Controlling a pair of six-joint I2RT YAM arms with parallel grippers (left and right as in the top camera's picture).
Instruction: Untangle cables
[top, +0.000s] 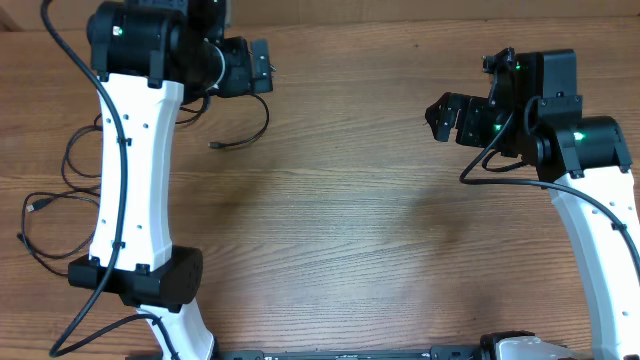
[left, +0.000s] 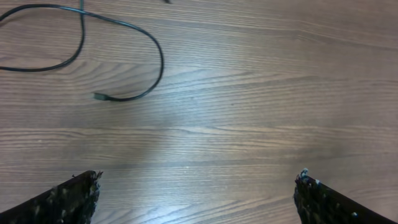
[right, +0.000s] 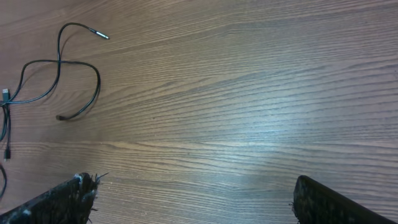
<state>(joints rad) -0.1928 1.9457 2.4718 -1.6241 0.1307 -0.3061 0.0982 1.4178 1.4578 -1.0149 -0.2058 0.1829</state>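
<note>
Black cables (left: 162, 62) loop at the left; left gripper (left: 196, 186) and right gripper (right: 193, 186) both gape empty, so I'd pinch one plug (left: 98, 96) first, then draw it out slowly

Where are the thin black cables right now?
From overhead, the cables lie on the left side of the table, spread on both sides of the white left arm.

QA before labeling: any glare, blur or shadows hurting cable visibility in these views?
Overhead: even light, sharp, though the left arm hides part of the cables. Left wrist: faint sheen on the table, cable crisp. Right wrist: pale glare patch mid-frame, cables readable at left.
</note>
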